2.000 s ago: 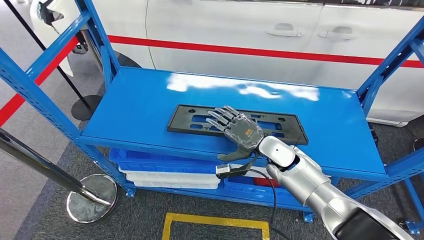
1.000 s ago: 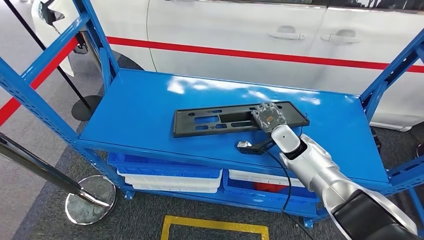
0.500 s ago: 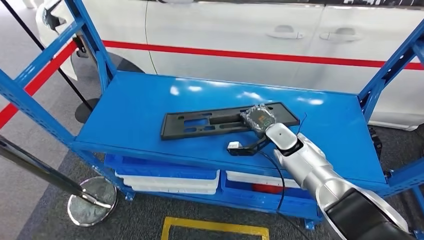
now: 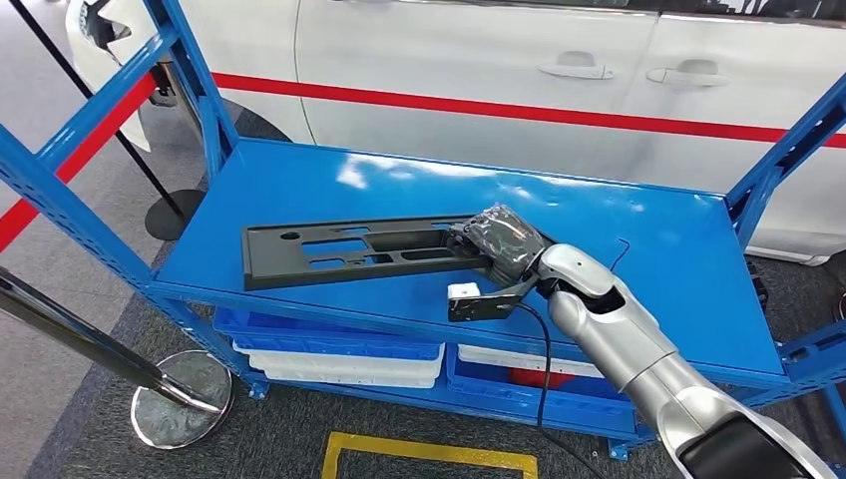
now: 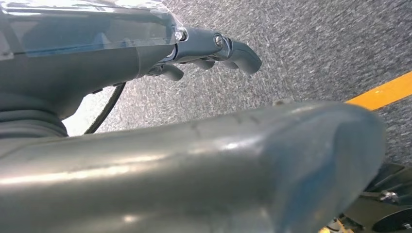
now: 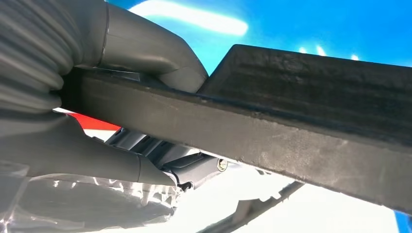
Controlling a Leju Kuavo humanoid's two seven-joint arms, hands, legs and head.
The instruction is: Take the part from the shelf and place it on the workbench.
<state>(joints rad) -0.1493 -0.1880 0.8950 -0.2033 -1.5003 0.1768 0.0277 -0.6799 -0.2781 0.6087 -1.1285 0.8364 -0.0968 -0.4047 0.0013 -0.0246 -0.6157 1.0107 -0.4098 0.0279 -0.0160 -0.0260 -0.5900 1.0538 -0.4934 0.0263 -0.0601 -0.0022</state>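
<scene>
The part is a long black plastic plate [image 4: 349, 249] with cut-outs, lifted above the blue shelf top [image 4: 299, 190] and stretching out to the left. My right hand [image 4: 504, 242] grips its right end. In the right wrist view the thick grey thumb [image 6: 145, 53] presses on one face of the black plate [image 6: 301, 126], with the fingers wrapped under it. My left hand [image 5: 209, 53] hangs over grey carpet with its fingers open and holds nothing.
Blue uprights [image 4: 195, 70] frame the shelf on both sides. A white car with a red barrier belt in front stands close behind it. Blue and white bins [image 4: 339, 354] sit on the lower level. A stanchion base [image 4: 185, 399] and yellow floor tape [image 4: 429, 449] lie in front.
My right hand went from lying flat on the plate to gripping its right end. The plate has lifted and swung out to the left.
</scene>
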